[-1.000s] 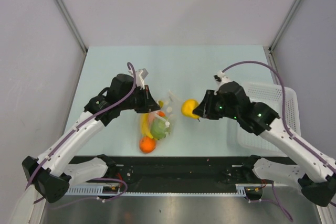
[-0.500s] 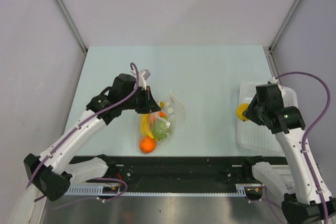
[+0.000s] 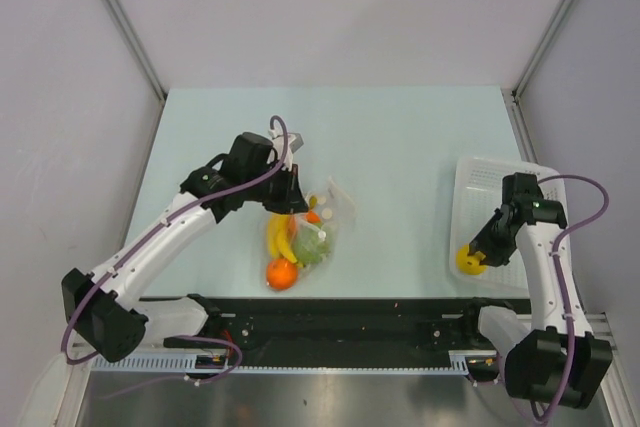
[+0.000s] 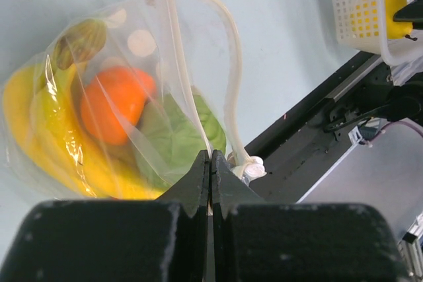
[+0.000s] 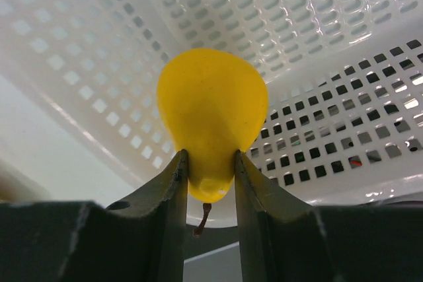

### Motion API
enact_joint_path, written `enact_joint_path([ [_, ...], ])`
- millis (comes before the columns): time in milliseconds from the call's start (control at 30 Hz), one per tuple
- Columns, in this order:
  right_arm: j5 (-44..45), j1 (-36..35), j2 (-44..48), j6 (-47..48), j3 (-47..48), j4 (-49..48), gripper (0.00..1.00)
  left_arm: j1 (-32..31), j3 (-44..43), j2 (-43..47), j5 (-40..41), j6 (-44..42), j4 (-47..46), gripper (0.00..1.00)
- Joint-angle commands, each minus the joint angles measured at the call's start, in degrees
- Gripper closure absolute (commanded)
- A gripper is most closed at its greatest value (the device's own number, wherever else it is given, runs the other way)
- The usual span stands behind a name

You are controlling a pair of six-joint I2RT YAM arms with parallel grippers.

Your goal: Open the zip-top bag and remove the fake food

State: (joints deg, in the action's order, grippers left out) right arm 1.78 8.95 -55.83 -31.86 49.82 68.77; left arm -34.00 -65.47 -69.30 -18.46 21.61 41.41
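Note:
The zip-top bag lies mid-table with its mouth open. My left gripper is shut on the bag's rim. Fake food shows through the bag: a banana bunch, an orange and a green cabbage. In the top view the banana, cabbage and orange sit at the bag's near end. My right gripper is shut on a yellow pear-like fruit, low inside the white basket.
The white perforated basket stands at the table's right edge. A black rail runs along the near edge. Grey walls close in the left, back and right sides.
My right arm has carried the yellow fruit from beside the bag across to the right and down into the basket's near corner. The left gripper has stayed nearly in place, as has the bag.

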Motion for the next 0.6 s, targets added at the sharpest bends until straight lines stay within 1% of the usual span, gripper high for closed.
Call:
enact_joint_path([
  [0,-3.01,0.63,-2.51,1.89,-0.61,-2.06,0.94,-0.02,-2.99,-0.05,-2.45,-3.15,-1.06,1.00],
  [33,-3.45,0.63,-3.05,1.89,-0.43,-2.15,0.84,-0.02,-2.99,0.04,-2.98,-2.54,-1.15,1.00],
  [133,-6.60,0.63,-4.72,2.50,-0.17,-3.29,0.66,-0.10,-2.47,1.09,-4.04,-0.79,-1.94,1.00],
  [167,-7.14,0.63,-4.81,3.28,0.10,-3.12,0.51,-0.02,-1.60,1.27,-4.30,-0.25,-2.21,1.00],
  [200,-7.49,0.63,-4.72,3.81,0.71,-2.34,0.44,-0.02,-0.98,2.05,-4.48,0.36,-3.17,1.00],
  [233,-6.10,0.63,-4.29,4.34,2.37,-1.63,0.31,-0.10,-0.28,2.50,-4.66,1.85,-3.78,1.00],
  [267,-5.22,0.63,-3.85,4.96,3.17,-1.10,0.25,-0.10,1.21,2.76,-4.48,2.64,-4.40,1.00],
  [300,-4.51,0.63,-3.32,5.22,3.96,-0.14,0.22,-0.10,1.92,3.46,-4.66,3.52,-5.45,1.00],
  [367,-3.10,0.54,-1.13,5.05,6.51,1.53,0.02,-0.10,3.68,3.82,-5.10,6.07,-6.42,1.00],
  [467,-1.88,-0.86,0.72,5.31,10.90,4.69,0.00,-0.02,3.60,4.43,-5.97,8.36,-5.99,1.00],
  [500,0.57,-1.91,1.25,5.05,11.69,4.79,0.00,-0.02,3.86,4.78,-6.15,8.89,-6.68,1.00],
  [533,1.46,-3.22,1.95,4.70,12.22,4.44,0.00,-0.10,4.91,5.92,-6.41,9.94,-7.39,1.00],
  [567,1.99,-6.54,3.00,4.44,13.27,3.74,0.00,-0.02,5.61,6.54,-6.59,10.56,-8.00,1.00],
])
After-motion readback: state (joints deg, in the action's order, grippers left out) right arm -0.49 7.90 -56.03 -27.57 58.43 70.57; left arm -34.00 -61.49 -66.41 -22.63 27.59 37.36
